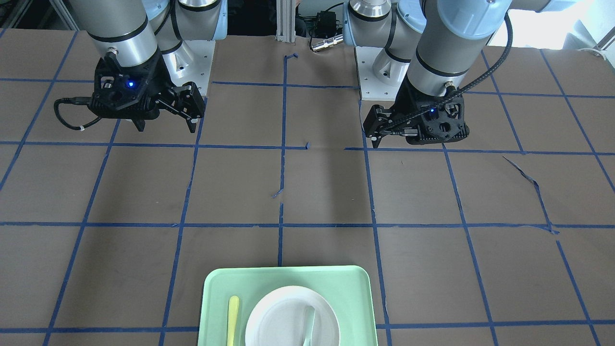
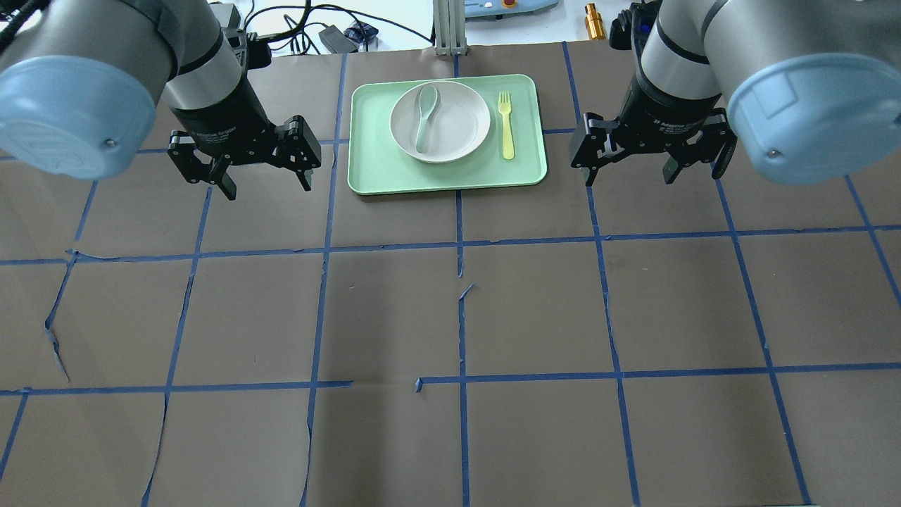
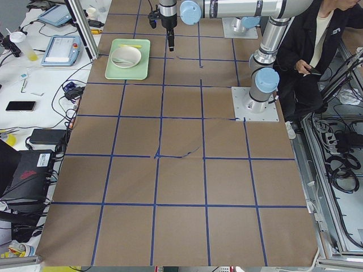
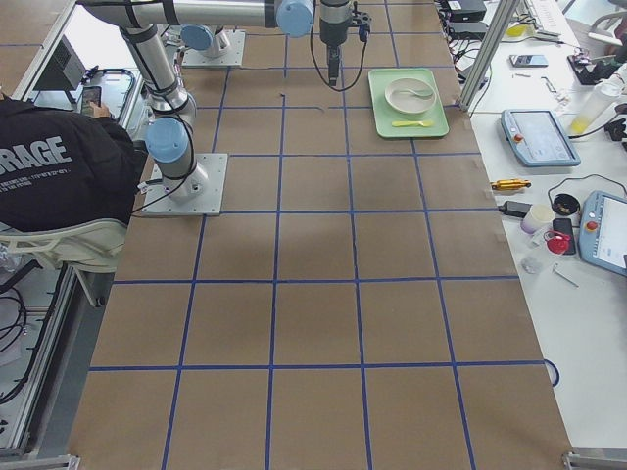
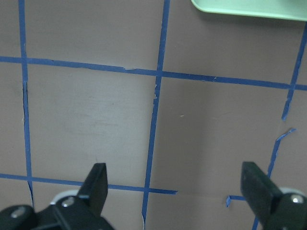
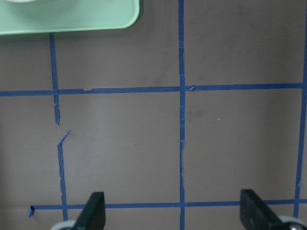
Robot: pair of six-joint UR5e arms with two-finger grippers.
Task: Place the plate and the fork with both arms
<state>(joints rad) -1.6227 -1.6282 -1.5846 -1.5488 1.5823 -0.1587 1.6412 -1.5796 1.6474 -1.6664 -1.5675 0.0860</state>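
At far left, our left black two-finger end effector (image 2: pixel 266 186) hangs spread and empty above the brown taped bench (image 2: pixel 450 317). At centre, a rectangular light-green tray (image 2: pixel 450 184) carries the round white plate (image 2: pixel 461 137), a grey-green spoon (image 2: pixel 424 116) inside it and the small pale-yellow plastic fork (image 2: pixel 506 127) beside. Our right end effector (image 2: pixel 628 179) is likewise spread and empty. We fear the loose spoon sliding off a tilted plate.

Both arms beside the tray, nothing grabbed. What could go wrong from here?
1. The spoon lies inside the plate; lifting the plate could tip it out, or it may block a rim grasp.
2. The fork lies flat on the tray close beside the plate, so the open right pincer may skid off it or nudge the plate.
3. Both targets share one tray; the open left pincer and the right one could crowd each other.
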